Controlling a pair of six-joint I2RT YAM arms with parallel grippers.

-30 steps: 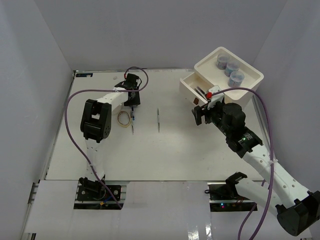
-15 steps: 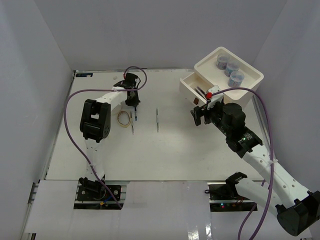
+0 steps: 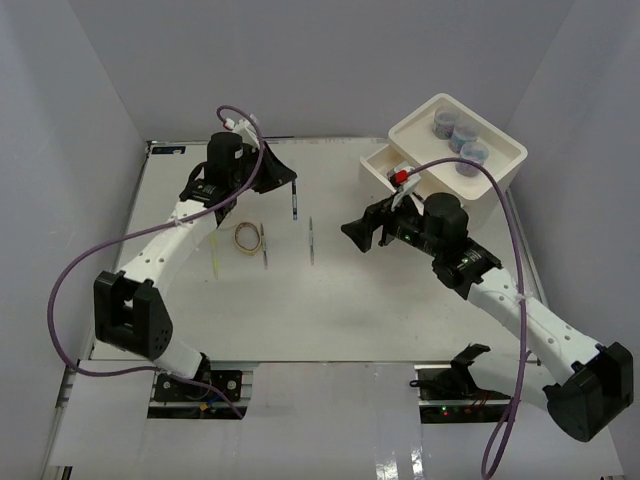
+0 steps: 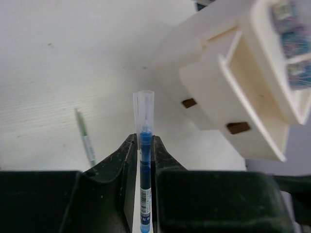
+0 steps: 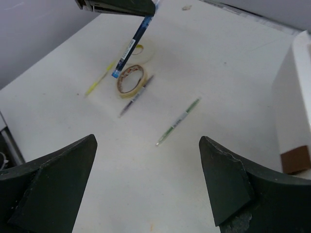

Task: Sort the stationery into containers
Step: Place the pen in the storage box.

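My left gripper (image 4: 144, 141) is shut on a blue pen (image 4: 145, 165) with a clear cap, held off the table; the pen (image 3: 296, 205) hangs right of the gripper (image 3: 288, 186). A green pen (image 3: 312, 240), a dark pen (image 3: 265, 246), a yellow pen (image 3: 215, 262) and a tan tape ring (image 3: 247, 236) lie on the table. The white container (image 3: 500, 165) stands at the back right with one drawer (image 3: 378, 172) pulled out and three jars (image 3: 465, 135) in its top tray. My right gripper (image 3: 360, 232) is open above the table, right of the green pen (image 5: 179, 121).
In the right wrist view the tan tape ring (image 5: 131, 80) lies in front of a pale white ring (image 5: 146, 51). Brown drawer handles (image 4: 238, 127) face the table. Grey walls close in the table on three sides.
The left gripper shut on the blue pen and rose from the table with it, shifting right. The right gripper swung left, away from the open drawer, over the middle of the table.
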